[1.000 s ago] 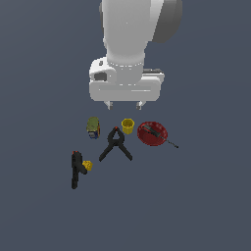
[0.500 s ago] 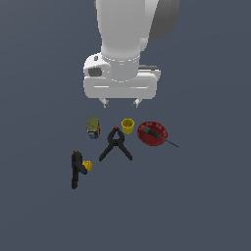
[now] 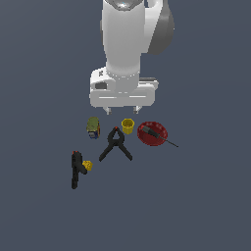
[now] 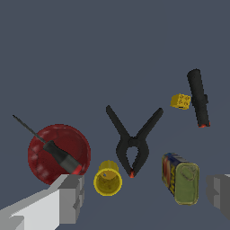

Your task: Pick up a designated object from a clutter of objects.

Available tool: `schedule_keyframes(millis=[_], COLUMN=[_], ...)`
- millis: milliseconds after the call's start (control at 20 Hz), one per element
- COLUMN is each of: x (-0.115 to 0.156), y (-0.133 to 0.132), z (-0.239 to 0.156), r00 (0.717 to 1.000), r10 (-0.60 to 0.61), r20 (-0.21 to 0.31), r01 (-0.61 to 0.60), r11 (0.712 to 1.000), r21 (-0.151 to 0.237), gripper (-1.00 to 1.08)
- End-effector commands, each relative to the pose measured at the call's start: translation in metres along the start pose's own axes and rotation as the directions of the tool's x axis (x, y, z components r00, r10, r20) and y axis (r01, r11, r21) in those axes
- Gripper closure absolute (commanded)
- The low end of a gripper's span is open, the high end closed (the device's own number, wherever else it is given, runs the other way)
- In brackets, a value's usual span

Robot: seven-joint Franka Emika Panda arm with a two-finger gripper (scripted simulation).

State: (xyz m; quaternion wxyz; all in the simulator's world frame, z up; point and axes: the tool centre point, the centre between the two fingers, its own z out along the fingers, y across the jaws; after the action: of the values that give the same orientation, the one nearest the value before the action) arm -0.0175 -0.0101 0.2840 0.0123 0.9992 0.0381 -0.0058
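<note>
- Exterior view: approach step in hand, by judgement. Gripper (image 3: pixel 122 110) hovering above the clutter, fingers spread wide, gripping nothing. Cup (image 3: pixel 128 126) upright on the floor, at about 5 o'clock of the gripper and below it; clamp (image 3: pixel 115 145) just beside at the cup's 7 o'clock, bowl (image 3: pixel 152 134) just beside at 3 o'clock, can (image 3: pixel 93 127) at 9 o'clock, tool (image 3: pixel 76 168) well apart at 8 o'clock.
- Next move, by judgement: centre over the cup, then descend without clipping clamp or bowl.
- Wrist view: cup (image 4: pixel 108 179) seen from above, between the two fingers (image 4: pixel 71 197) but much nearer one. Can (image 4: pixel 182 179) label coloured, unreadable. No other writing seen.
</note>
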Motion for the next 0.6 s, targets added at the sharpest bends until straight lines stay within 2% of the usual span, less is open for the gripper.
schedule_keyframes(millis=[0, 550], x=[-0.005, -0.046], y=[-0.003, -0.020], z=[0.016, 0.106], r00=[1.000, 0.987], r10=[-0.024, -0.160], r20=[-0.001, -0.009], r01=[0.024, 0.160], r11=[1.000, 0.987], r21=[0.002, 0.013], gripper=[-0.92, -0.92])
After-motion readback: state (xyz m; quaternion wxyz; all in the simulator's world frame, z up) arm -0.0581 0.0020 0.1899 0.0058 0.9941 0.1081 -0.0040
